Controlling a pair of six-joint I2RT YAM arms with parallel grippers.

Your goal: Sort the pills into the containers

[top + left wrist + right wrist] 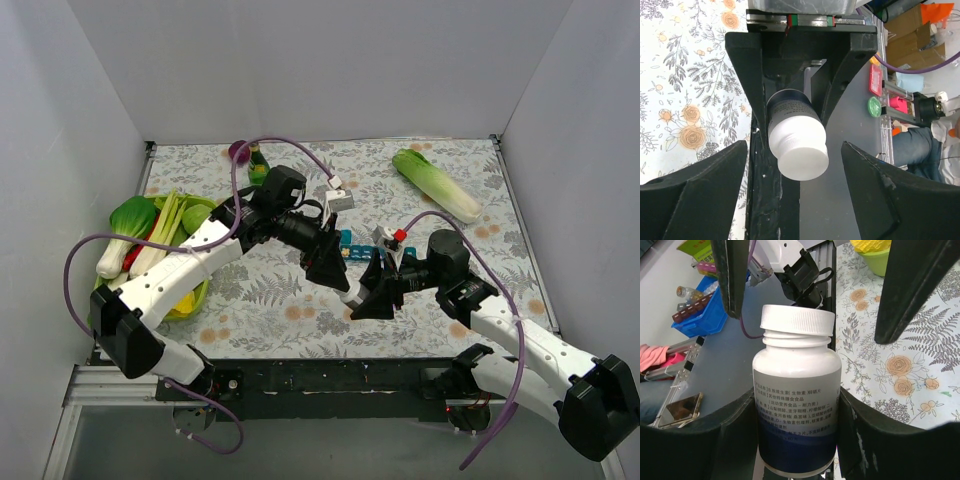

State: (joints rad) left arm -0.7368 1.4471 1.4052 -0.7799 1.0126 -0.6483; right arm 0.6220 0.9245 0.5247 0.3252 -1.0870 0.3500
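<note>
**Floral-cloth bench (440, 290): bottle held between both hands**

Right hand (796, 410) pinches the smooth white plastic pill bottle (796, 390) by its labelled body, long axis aimed at the left hand (794, 155). Left hand is spread, flanking the cap (797, 320), apparently not touching. Teal pill box (344, 239) sits just behind both.

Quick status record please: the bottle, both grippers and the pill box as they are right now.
pill bottle: white, cap on, held between the two arms
right gripper: jaws shut on the bottle's body
left gripper: jaws open, one either side of the cap, not touching it
pill box: teal, on the table behind the grippers, partly hidden
</note>
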